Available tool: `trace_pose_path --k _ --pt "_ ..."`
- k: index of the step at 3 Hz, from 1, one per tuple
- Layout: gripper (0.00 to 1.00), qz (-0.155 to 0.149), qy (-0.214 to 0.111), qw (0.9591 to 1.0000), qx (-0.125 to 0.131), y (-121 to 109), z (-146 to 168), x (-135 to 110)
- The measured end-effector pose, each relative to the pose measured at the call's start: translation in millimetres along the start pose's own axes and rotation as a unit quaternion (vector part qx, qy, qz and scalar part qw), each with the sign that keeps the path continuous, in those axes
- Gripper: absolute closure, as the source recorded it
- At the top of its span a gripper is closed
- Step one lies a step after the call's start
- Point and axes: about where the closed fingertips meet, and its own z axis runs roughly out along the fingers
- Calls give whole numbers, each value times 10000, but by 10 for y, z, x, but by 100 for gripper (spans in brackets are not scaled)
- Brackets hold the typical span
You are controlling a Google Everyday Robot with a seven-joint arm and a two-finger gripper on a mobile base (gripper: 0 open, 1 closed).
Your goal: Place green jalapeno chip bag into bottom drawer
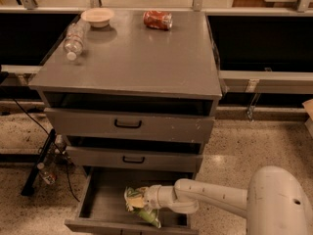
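Observation:
The green jalapeno chip bag hangs from my gripper inside the open bottom drawer, near its right front. My gripper reaches in from the right on the white arm and sits right at the bag, over its upper part. The bag hides the fingertips. The drawer is pulled out below the two shallower drawers with black handles.
On the cabinet top lie a red soda can, a white bowl and a clear plastic bottle. Cables and a black stand are on the floor to the left of the cabinet.

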Motion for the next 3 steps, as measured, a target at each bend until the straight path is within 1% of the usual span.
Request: trace_pose_path --k 1,2,3 --pt "100 3 0 10000 -3 2 3 4" --pt "100 63 -149 9999 4 -128 161 49" --pt "100 100 -438 9989 142 -480 578 185"
